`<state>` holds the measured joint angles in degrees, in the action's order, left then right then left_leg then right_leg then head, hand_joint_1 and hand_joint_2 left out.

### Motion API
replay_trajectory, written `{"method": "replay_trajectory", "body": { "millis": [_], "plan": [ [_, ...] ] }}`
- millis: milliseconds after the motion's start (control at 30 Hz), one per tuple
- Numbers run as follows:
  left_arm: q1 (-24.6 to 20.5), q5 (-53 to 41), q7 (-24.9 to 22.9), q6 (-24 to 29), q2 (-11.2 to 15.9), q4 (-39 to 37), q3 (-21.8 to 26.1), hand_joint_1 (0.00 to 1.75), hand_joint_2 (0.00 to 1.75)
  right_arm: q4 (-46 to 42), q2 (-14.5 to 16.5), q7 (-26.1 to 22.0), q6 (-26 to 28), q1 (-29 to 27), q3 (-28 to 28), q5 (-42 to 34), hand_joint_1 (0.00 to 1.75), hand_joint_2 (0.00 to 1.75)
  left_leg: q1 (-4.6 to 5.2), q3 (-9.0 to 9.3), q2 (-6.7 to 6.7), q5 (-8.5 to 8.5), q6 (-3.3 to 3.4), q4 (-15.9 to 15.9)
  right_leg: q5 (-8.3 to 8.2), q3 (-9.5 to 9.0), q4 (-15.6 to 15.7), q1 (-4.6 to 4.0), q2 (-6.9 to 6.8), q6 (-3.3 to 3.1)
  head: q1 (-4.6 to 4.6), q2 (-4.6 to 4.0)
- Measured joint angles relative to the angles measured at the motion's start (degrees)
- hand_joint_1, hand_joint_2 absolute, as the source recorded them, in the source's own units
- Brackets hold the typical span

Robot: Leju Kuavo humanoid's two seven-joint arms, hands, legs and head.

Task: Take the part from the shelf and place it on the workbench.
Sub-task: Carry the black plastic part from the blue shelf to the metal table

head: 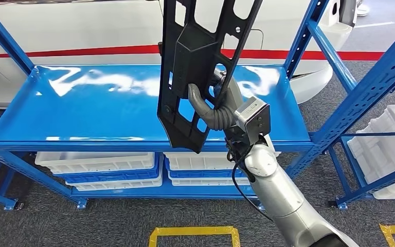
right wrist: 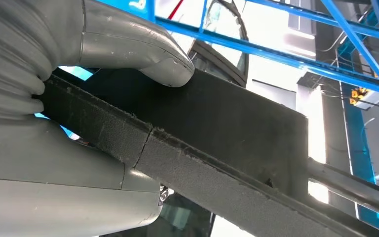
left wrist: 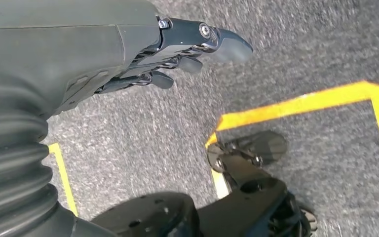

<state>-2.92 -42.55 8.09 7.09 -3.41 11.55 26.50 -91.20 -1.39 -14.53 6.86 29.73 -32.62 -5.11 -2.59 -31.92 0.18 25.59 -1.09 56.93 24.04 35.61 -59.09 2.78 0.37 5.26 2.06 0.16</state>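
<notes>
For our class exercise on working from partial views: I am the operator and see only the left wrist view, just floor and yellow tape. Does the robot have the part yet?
Observer: Yes. In the head view the right hand holds the black part upright in front of the blue shelf.
Operator: Is the grip firm?
Observer: It looks so: in the right wrist view the thumb presses on the part's flat face.
Operator: Anything else on that shelf level?
Observer: White bins sit on the lower level beneath it.
Operator: And my left hand?
Observer: As you see, the left hand holds nothing, hanging over the floor.
</notes>
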Motion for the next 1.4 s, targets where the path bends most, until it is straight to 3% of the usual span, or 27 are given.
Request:
{"method": "replay_trajectory", "body": {
  "millis": [67,133,167,200,267,333,367,400,467,500,533,633,700,800,867,900,967,1033,1067,1133,1167,1233,1300,1333,1367,1400],
  "plan": [
    [0.0,-0.1,0.0,0.0,0.1,0.0,0.0,0.0,1.75,0.1,0.0,0.0,0.0,0.0,-0.1,0.4,1.75,1.75,0.11,-0.56,-0.22,-0.05,-0.84,0.4,-0.1,-0.06,0.2,-0.23,0.51,-1.06,-0.01,-0.01],
    [0.0,-0.1,0.0,-0.2,-0.1,-0.1,0.0,0.0,1.75,0.1,0.0,0.0,-0.1,-0.1,-0.3,0.8,1.75,1.75,-0.13,-0.87,-0.3,0.11,-1.23,0.7,-0.34,0.54,-0.2,-0.26,0.51,-2.1,0.07,-0.01],
    [0.0,-0.2,0.0,-0.3,-0.1,-0.1,0.0,0.0,1.75,0.2,0.1,0.0,-0.1,0.0,-0.4,0.9,1.75,1.75,-0.2,-1.36,-0.29,1.14,-1.24,1.8,-0.51,0.78,-0.3,-0.34,0.48,-2.58,0.04,-0.01],
    [0.0,-0.2,0.0,-0.3,-0.1,-0.1,0.0,0.0,1.75,0.2,0.1,0.0,-0.1,0.0,-0.5,1.1,1.75,1.75,-0.2,-2.26,-0.28,2.94,-1.16,4.0,-0.75,1.03,-0.3,-0.43,0.44,-3.07,0.08,0.0],
    [-0.1,-0.2,0.0,-0.3,-0.2,-0.1,0.0,0.0,1.75,0.2,0.3,0.0,-0.1,0.0,-0.8,1.3,1.75,1.75,0.13,-5.15,-0.29,7.7,-0.78,11.5,-1.25,1.7,-0.3,-0.89,0.39,-3.95,0.07,0.0],
    [-0.1,-0.2,0.0,-0.3,-0.2,-0.1,0.0,0.0,1.75,0.4,0.3,0.0,-0.1,0.0,-1.1,1.4,1.75,1.75,0.52,-7.01,-0.33,10.34,-0.23,17.2,-1.86,2.57,-0.3,-1.57,0.36,-4.72,0.07,0.01],
    [-0.1,-0.2,0.0,-0.3,-0.2,-0.1,0.0,0.0,1.75,0.5,0.3,0.0,-0.1,0.0,-1.2,1.4,1.75,1.75,0.74,-6.54,-0.34,10.26,0.2,17.3,-2.19,3.01,-0.3,-1.9,0.37,-4.98,0.06,0.0],
    [-0.1,-0.2,0.0,-0.3,-0.2,-0.1,0.0,0.0,1.75,0.5,0.3,0.0,-0.1,0.0,-1.3,1.5,1.75,1.75,1.0,-4.88,-0.35,9.31,0.76,15.2,-2.56,3.41,-0.3,-2.18,0.38,-5.12,0.06,0.0],
    [-0.3,-0.2,0.0,-0.3,-0.2,-0.1,0.0,0.0,1.75,0.6,0.4,0.0,-0.1,0.1,-1.4,1.6,1.75,1.75,1.69,-0.01,-0.31,7.04,1.95,7.8,-3.36,4.05,-0.3,-2.6,0.42,-5.02,0.03,0.0],
    [-0.4,-0.3,0.0,-0.3,-0.2,-0.1,0.0,0.0,1.75,0.6,0.5,0.0,-0.1,0.1,-1.4,1.5,1.75,1.75,2.06,1.65,-0.24,6.26,2.22,4.8,-3.74,4.23,-0.3,-2.72,0.41,-4.82,-0.04,0.0],
    [-0.5,-0.4,0.0,-0.3,-0.2,0.0,0.0,0.0,1.75,0.6,0.5,0.1,-0.2,0.2,-1.5,1.3,1.75,1.75,2.45,2.43,-0.17,5.86,2.3,3.0,-4.1,4.33,-0.2,-2.72,0.35,-4.51,-0.07,0.0],
    [-0.6,-0.5,0.0,-0.3,-0.3,-0.1,0.1,0.0,1.75,0.8,0.5,0.2,-0.2,0.3,-1.6,0.4,1.75,1.75,3.06,1.85,-0.08,4.22,2.48,2.1,-5.18,4.6,0.3,-2.32,0.11,-3.33,-0.13,0.0],
    [-0.6,-0.6,-0.1,-0.3,-0.3,-0.1,0.1,0.0,1.75,0.9,0.5,0.3,-0.2,0.3,-1.6,0.2,1.75,1.75,2.8,0.89,0.09,2.35,3.07,1.5,-3.1,5.99,-1.4,-2.34,0.05,-3.33,-0.29,0.0],
    [-0.6,-0.7,-0.1,-0.3,-0.3,-0.1,0.1,0.0,1.75,1.1,0.4,0.2,-0.5,0.3,-1.6,-0.4,1.75,1.75,2.67,-1.57,0.31,0.11,3.52,1.4,4.21,8.74,-11.3,-2.26,0.01,-4.07,-0.54,0.0],
    [-0.6,-0.9,-0.1,-0.3,-0.4,-0.1,0.1,0.0,1.75,1.3,0.3,-0.1,-1.0,0.3,-1.6,-1.2,1.75,1.75,2.69,-3.3,0.41,-1.12,3.45,1.5,5.67,8.22,-15.6,-2.18,0.01,-3.35,-0.55,0.0],
    [-0.6,-1.0,-0.1,-0.3,-0.4,-0.1,0.1,0.0,1.75,1.4,0.3,-0.2,-1.1,0.2,-1.6,-1.5,1.75,1.75,2.68,-4.06,0.44,-1.69,3.36,1.5,5.15,6.52,-14.8,-2.16,-0.01,-2.78,-0.57,-0.01],
    [-0.6,-1.2,-0.1,-0.3,-0.5,-0.1,0.1,0.0,1.75,1.5,0.4,-0.4,-0.7,0.3,-1.5,-1.6,1.75,1.75,2.69,-5.25,0.45,-2.73,3.02,1.5,4.09,0.53,-7.9,-2.17,-0.13,-2.19,-0.58,0.0],
    [-0.6,-1.3,-0.2,-0.3,-0.6,-0.1,0.1,0.0,1.75,1.6,0.7,-0.6,0.1,0.2,-1.3,-1.4,1.75,1.75,2.85,-5.96,0.46,-3.71,2.46,1.5,4.34,-4.66,-0.6,-2.45,-0.26,-2.58,-0.49,0.0],
    [-0.6,-1.3,-0.2,-0.2,-0.7,-0.1,0.1,0.0,1.75,1.6,0.8,-0.7,0.6,0.2,-1.2,-1.3,1.75,1.75,2.91,-6.11,0.47,-4.17,2.16,1.5,4.62,-5.64,1.1,-2.6,-0.27,-2.91,-0.44,0.0],
    [-0.5,-1.4,-0.2,-0.2,-0.7,-0.1,0.2,0.0,1.75,1.6,1.1,-0.8,1.4,0.0,-1.1,-1.1,1.75,1.75,2.91,-6.3,0.43,-4.93,1.54,1.4,4.04,-5.32,1.6,-2.41,-0.25,-3.61,-0.39,-0.01],
    [-0.5,-1.5,-0.2,-0.2,-0.7,-0.1,0.2,0.0,1.75,1.6,1.2,-0.9,1.6,0.0,-1.0,-1.1,1.75,1.75,2.85,-6.6,0.29,-4.42,1.21,1.8,3.6,-5.03,1.7,-2.18,-0.25,-4.02,-0.34,-0.01],
    [-0.4,-1.5,-0.3,-0.1,-0.7,-0.1,0.2,0.0,1.75,1.7,1.8,-1.0,2.0,-0.1,-1.0,-0.9,1.75,1.75,2.58,-7.86,-0.06,-0.4,0.47,5.3,2.47,-4.24,1.9,-1.67,-0.32,-4.95,-0.16,-0.01],
    [-0.4,-1.5,-0.3,-0.1,-0.7,-0.1,0.2,0.0,1.75,1.7,2.3,-1.3,2.5,-0.4,-1.1,-0.1,1.75,1.75,2.18,-9.52,-0.25,5.05,-0.3,12.3,1.42,-3.13,1.8,-1.73,-0.34,-5.31,-0.04,0.01],
    [-0.4,-1.5,-0.2,-0.1,-0.7,-0.1,0.3,0.0,1.75,1.7,2.4,-1.5,2.7,-0.7,-1.1,0.4,1.75,1.75,1.95,-9.95,-0.26,6.44,-0.62,15.5,0.93,-2.52,1.8,-1.75,-0.36,-5.24,-0.04,0.0],
    [-0.4,-1.5,-0.2,-0.1,-0.7,-0.1,0.3,0.0,1.75,1.7,2.6,-1.9,2.9,-1.0,-1.2,1.1,1.75,1.75,1.68,-9.65,-0.26,6.53,-0.92,17.2,0.47,-1.9,1.7,-1.74,-0.38,-5.1,-0.05,0.01],
    [-0.4,-1.4,-0.1,0.0,-0.7,-0.1,0.3,0.0,1.75,1.7,2.7,-2.3,3.0,-1.2,-1.2,1.8,1.75,1.75,1.37,-8.39,-0.25,5.57,-1.19,16.9,0.04,-1.27,1.6,-1.65,-0.39,-4.86,-0.05,0.01]
  ]
}}
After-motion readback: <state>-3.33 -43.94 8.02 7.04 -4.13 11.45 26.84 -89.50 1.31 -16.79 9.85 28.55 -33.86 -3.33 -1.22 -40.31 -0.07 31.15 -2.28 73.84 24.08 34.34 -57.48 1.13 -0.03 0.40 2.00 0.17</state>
